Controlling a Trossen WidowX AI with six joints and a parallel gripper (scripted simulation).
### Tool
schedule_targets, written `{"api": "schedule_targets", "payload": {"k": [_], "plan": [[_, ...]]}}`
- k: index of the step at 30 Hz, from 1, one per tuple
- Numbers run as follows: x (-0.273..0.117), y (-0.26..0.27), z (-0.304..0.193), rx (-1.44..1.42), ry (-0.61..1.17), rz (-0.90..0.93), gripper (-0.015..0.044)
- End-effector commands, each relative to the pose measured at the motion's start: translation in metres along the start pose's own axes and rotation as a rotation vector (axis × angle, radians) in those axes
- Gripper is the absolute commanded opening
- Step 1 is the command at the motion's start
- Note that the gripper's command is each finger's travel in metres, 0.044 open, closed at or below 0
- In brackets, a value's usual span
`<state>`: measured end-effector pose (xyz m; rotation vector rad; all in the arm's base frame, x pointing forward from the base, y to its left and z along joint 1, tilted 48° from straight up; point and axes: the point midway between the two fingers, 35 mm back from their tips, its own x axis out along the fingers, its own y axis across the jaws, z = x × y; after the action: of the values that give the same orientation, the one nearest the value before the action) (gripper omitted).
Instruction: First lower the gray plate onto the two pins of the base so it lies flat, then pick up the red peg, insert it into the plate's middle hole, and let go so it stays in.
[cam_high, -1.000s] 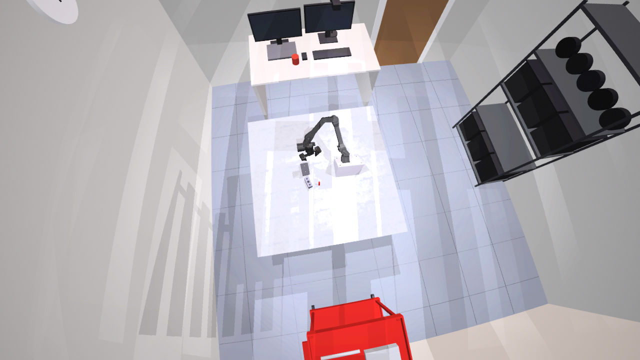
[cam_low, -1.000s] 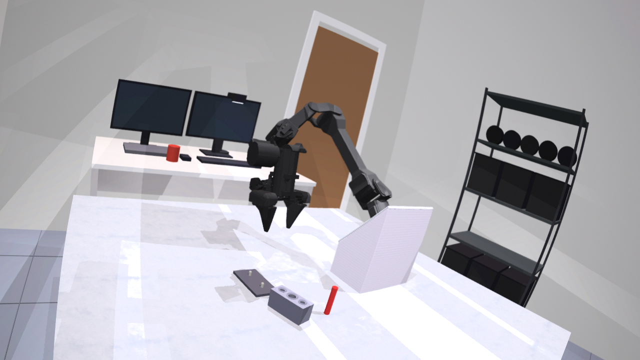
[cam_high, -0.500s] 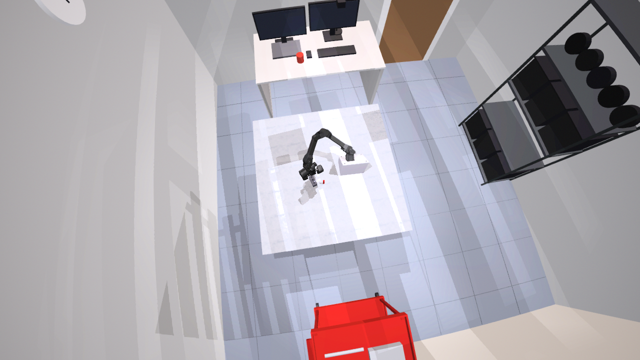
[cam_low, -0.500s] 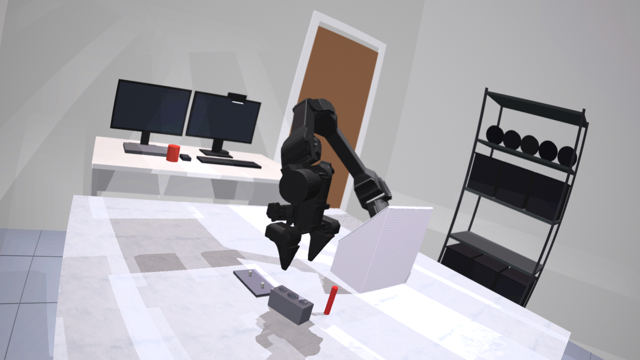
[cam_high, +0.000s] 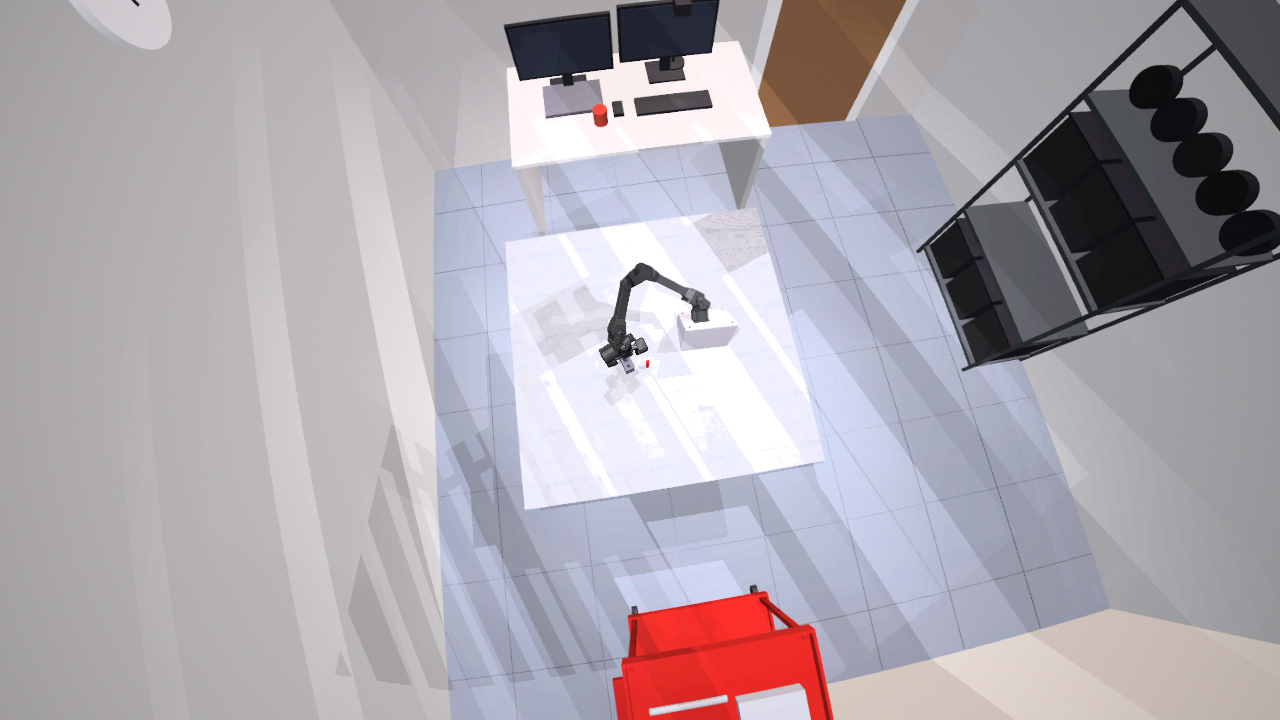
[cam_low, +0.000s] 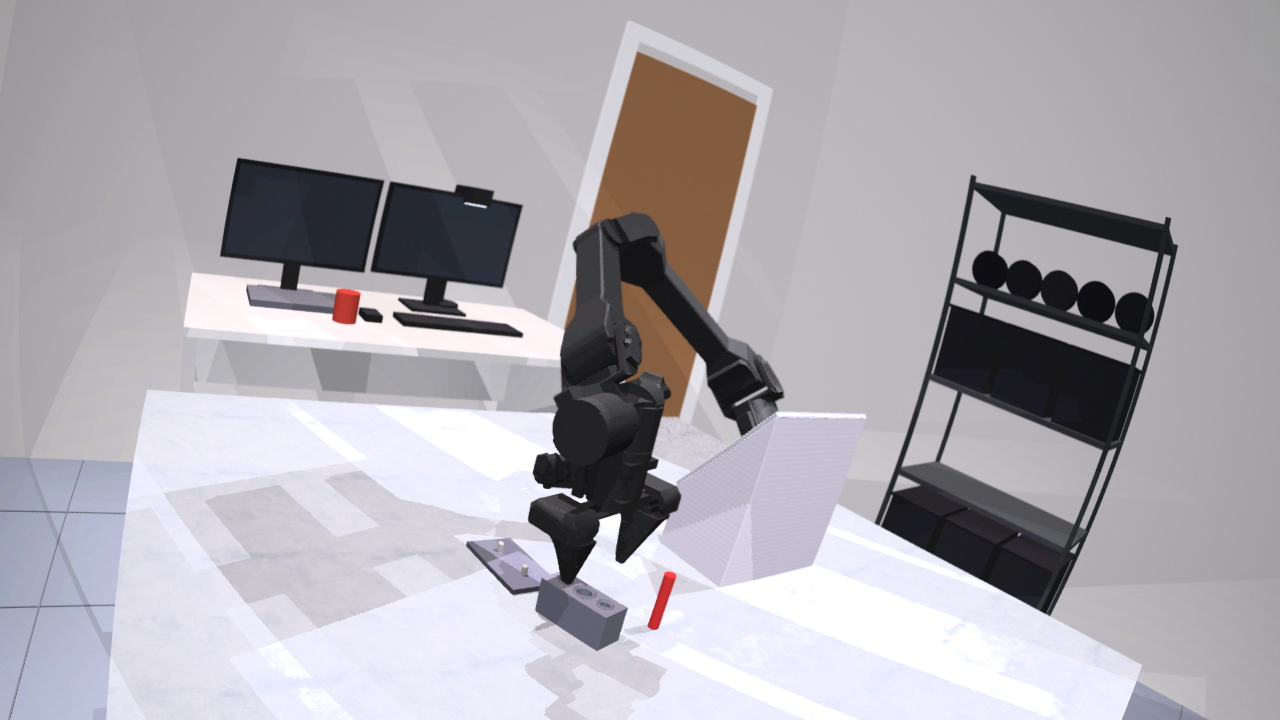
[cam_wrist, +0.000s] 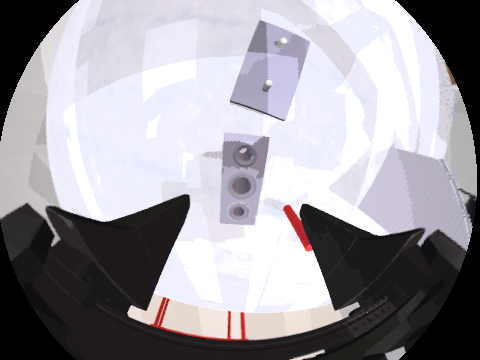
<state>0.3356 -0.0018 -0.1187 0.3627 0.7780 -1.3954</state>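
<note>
The gray plate, a thick block with three holes in a row, lies on the table with its holes facing up. The thin dark base lies flat just beyond it, its two pale pins bare and upright. The red peg stands upright beside the plate. My gripper is open and empty, pointing down a little above the plate. In the wrist view the plate shows between the fingers, and the peg shows beside the right fingertip.
The white arm mount stands on the table to the right of the peg. A desk with two monitors is behind, a black shelf rack is to the right, and a red cart is in front.
</note>
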Motion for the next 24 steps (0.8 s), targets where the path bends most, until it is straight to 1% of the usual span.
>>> {"api": "schedule_targets", "payload": {"k": [1, 3, 24], "plan": [[0.005, 0.002, 0.000, -0.007, -0.006, 0.010, 0.0440], [0.014, 0.003, 0.002, -0.007, -0.007, 0.010, 0.0440], [0.044, 0.004, 0.003, -0.007, -0.006, 0.010, 0.0440]]}}
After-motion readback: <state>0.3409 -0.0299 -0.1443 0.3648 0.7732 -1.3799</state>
